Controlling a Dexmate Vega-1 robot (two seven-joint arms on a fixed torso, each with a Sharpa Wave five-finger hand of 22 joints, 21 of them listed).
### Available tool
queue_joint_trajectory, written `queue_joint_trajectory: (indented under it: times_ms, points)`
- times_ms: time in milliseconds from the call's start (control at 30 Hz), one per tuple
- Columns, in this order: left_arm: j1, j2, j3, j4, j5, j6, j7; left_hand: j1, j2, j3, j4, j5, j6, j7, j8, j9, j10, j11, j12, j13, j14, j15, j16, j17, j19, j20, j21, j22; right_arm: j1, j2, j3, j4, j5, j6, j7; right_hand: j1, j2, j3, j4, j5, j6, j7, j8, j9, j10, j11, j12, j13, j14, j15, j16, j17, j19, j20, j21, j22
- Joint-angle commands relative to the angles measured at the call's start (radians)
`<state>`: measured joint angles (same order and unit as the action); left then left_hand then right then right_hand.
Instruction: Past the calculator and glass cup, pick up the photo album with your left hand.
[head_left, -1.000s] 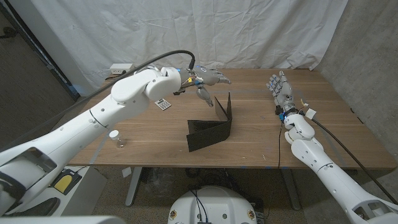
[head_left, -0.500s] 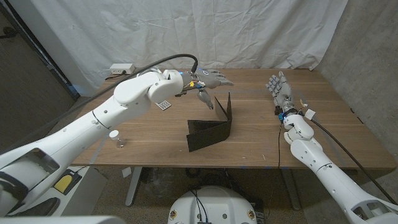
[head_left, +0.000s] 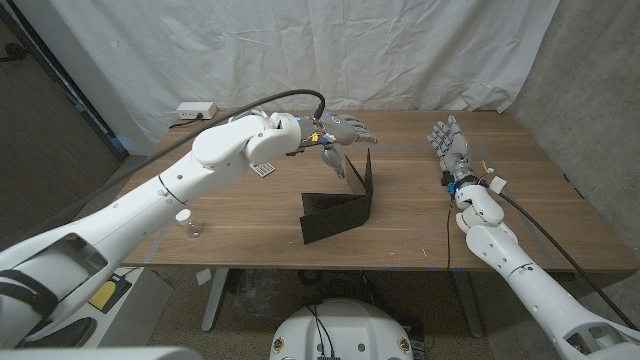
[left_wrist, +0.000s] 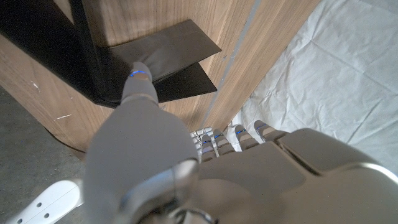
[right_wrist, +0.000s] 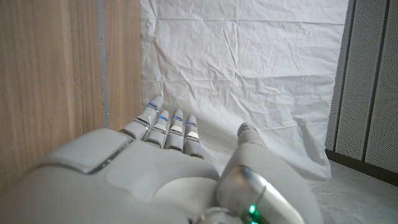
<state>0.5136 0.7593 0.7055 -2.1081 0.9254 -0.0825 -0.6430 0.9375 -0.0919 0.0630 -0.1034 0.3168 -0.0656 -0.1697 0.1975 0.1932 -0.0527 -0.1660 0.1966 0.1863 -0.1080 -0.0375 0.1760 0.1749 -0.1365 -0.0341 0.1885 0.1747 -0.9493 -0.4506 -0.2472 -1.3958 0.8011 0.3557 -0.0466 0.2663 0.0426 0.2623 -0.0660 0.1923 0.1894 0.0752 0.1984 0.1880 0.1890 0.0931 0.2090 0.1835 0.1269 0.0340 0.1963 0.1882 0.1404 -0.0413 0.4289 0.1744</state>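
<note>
A black photo album (head_left: 340, 205) stands part-open on its edge in the middle of the wooden table (head_left: 420, 225); it also appears in the left wrist view (left_wrist: 143, 62). My left hand (head_left: 338, 135) hovers in the air just behind and above the album's upright cover, fingers spread, holding nothing and not touching the album. In its wrist view the left hand (left_wrist: 186, 168) has its thumb pointing toward the album's covers. A calculator (head_left: 262, 167) lies partly hidden under my left forearm. A small glass cup (head_left: 184, 223) stands near the table's front left. My right hand (head_left: 450, 148) stands upright at the right, fingers spread, empty.
A white power strip (head_left: 196, 111) lies at the table's back left corner. A white curtain (head_left: 330, 50) hangs behind the table. Cables run along my right wrist (head_left: 480, 182). Bare wood lies between the album and my right hand.
My left hand has moved down slightly, still behind the album's upright cover. The album and my right hand have not moved.
</note>
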Motion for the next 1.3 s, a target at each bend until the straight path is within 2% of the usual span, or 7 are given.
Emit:
queue_joint_trajectory:
  times_ms: [33,433,800,1000,1300]
  points:
    - [-0.026,-0.026,0.031,0.038,0.016,-0.029,-0.017,0.001,-0.010,-0.009,0.001,0.007,0.003,0.002,0.001,0.002,-0.005,0.006,0.001,0.001,-0.002,-0.078,0.006,0.002,0.005,-0.043,0.006,0.002,-0.001,0.004,0.003,0.002,0.004,0.004,-0.003,0.005,0.002,0.001,-0.005,-0.002,0.003,0.003,-0.001,0.004,0.004,0.004,0.001,0.003,0.010,0.001,0.006,0.006,0.008,-0.016,-0.004,0.005]
    - [-0.051,-0.052,0.068,0.084,0.027,-0.061,-0.036,-0.003,-0.013,-0.018,0.004,0.011,0.005,0.001,0.002,0.003,-0.002,0.004,0.003,0.001,-0.004,-0.077,0.006,0.003,0.005,-0.043,0.006,0.002,0.004,0.007,0.003,0.006,0.005,-0.001,-0.007,0.005,0.003,0.001,-0.006,-0.002,0.003,0.005,-0.001,0.004,0.005,0.007,0.002,0.003,0.012,0.002,0.006,0.006,0.010,-0.015,-0.008,0.006]
    - [-0.046,-0.050,0.083,0.085,0.087,-0.091,0.021,0.004,-0.007,-0.022,0.004,0.017,0.033,-0.003,0.013,0.003,0.008,0.002,0.008,0.001,-0.001,-0.083,0.008,0.003,0.006,-0.041,0.007,0.003,-0.003,0.005,0.008,0.001,0.009,0.000,-0.009,0.005,0.004,0.001,-0.007,-0.003,0.004,0.005,-0.001,0.004,0.007,0.007,0.002,0.003,0.014,0.002,0.006,0.006,0.012,-0.016,-0.011,0.006]
    - [-0.049,-0.057,0.087,0.094,0.076,-0.102,0.011,0.013,-0.001,-0.024,0.003,0.022,0.047,-0.005,0.017,0.003,0.010,0.004,0.009,0.001,-0.012,-0.089,0.004,0.002,0.004,-0.058,0.006,0.003,-0.009,0.008,0.010,-0.008,0.006,-0.001,-0.029,0.004,0.005,0.001,-0.006,-0.003,0.003,0.005,-0.001,0.004,0.004,0.008,0.001,0.003,0.016,0.002,0.007,0.006,0.013,-0.015,-0.013,0.006]
    - [-0.054,-0.063,0.098,0.102,0.079,-0.127,0.004,0.018,0.002,-0.027,0.003,0.025,0.058,-0.011,0.019,0.004,0.017,-0.002,0.011,0.001,-0.010,-0.091,0.006,0.002,0.005,-0.050,0.007,0.003,-0.012,0.009,0.014,-0.011,0.014,0.001,-0.025,-0.002,0.007,-0.001,-0.004,-0.004,0.002,0.005,-0.001,0.004,0.003,0.009,0.001,0.003,0.016,0.003,0.007,0.008,0.012,-0.014,-0.016,0.006]
